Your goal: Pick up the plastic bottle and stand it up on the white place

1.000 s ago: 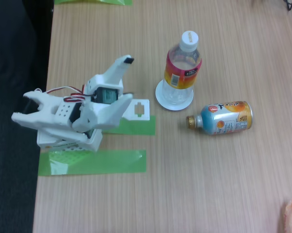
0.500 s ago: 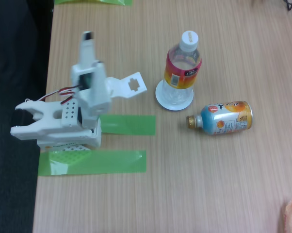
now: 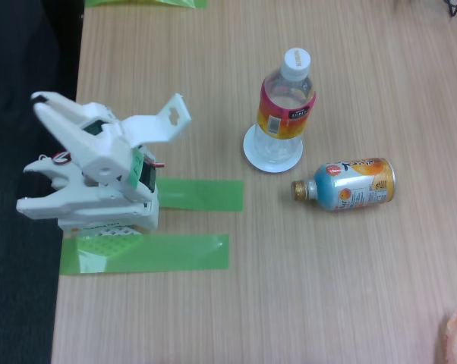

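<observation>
Folded back over its base at the worktop (image 3: 304,288) edge, end effector (image 3: 107,114) gaping wide open, gripping nothing. Well off to its right in the fixed view, plastic bottle (image 3: 286,102) standing upright on the white place (image 3: 253,155); lying beyond, a gold-capped blue-and-orange bottle (image 3: 348,184).

Table (image 3: 327,288): pale wood grain, smooth, matt.
Plastic bottle (image 3: 286,114): clear glossy plastic, white cap, at 3 o'clock from my arm.
White place (image 3: 250,152): smooth white.
My arm (image 3: 99,163): matt white plastic.
Tape (image 3: 175,252): green, faintly shiny.
</observation>
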Controlling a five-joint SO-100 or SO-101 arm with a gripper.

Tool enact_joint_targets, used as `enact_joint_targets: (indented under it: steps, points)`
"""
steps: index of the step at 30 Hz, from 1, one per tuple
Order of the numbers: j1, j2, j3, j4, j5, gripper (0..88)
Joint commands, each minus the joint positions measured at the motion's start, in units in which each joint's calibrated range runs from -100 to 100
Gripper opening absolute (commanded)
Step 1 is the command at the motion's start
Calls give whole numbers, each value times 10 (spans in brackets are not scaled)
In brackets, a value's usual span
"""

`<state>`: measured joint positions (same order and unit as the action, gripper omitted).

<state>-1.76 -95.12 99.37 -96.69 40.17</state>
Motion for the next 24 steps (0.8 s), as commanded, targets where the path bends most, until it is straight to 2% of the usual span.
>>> enact_joint_targets:
  steps: [1, 24]
  points:
    - [-2, -1, 2, -25, -1, 34]
    - [1, -1, 2, -25, -1, 35]
